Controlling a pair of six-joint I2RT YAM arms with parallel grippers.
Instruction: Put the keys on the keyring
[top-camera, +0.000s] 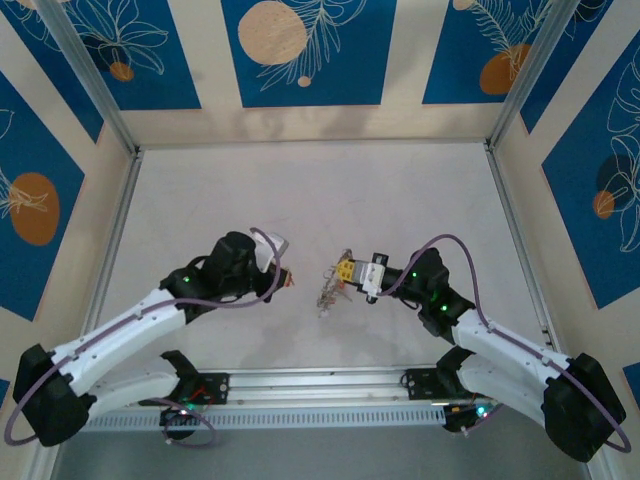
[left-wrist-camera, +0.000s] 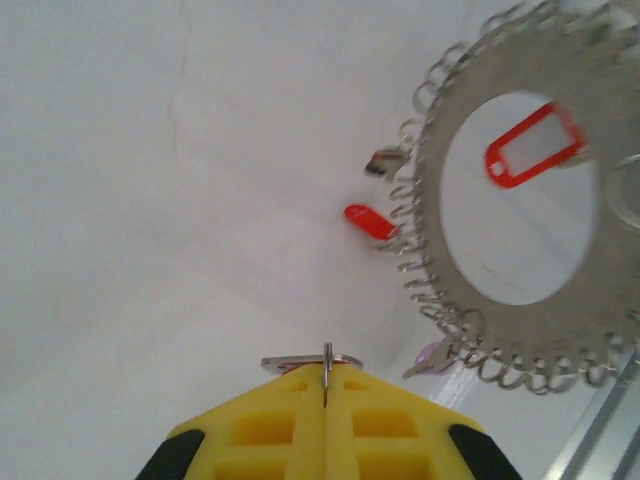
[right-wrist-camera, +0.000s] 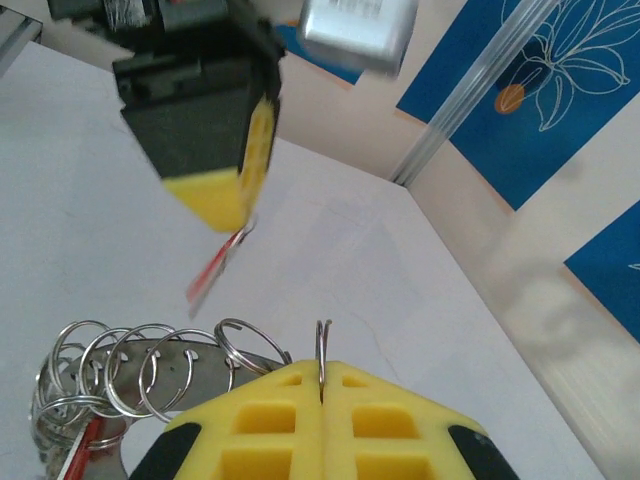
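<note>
My left gripper (top-camera: 284, 278) (left-wrist-camera: 326, 372) is shut on the small split ring (left-wrist-camera: 326, 358) of a red key (right-wrist-camera: 214, 268), which dangles below its yellow fingers (right-wrist-camera: 222, 190). The keyring (left-wrist-camera: 440, 150) (top-camera: 328, 292) is a grey metal disc with a large hole and several small wire rings around its rim. It hangs just right of the left gripper. My right gripper (top-camera: 343, 272) (right-wrist-camera: 322, 372) is shut on one of its rim rings (right-wrist-camera: 322, 345). Red keys (left-wrist-camera: 368, 220) (left-wrist-camera: 533, 146) and a purple-headed key (left-wrist-camera: 436, 356) hang from the rim.
The white table (top-camera: 320, 200) stretches far behind both grippers. An aluminium rail (top-camera: 320, 385) runs along the near edge between the arm bases. Metal posts (top-camera: 515, 80) and blue patterned wall panels (top-camera: 300, 50) close in the sides and back.
</note>
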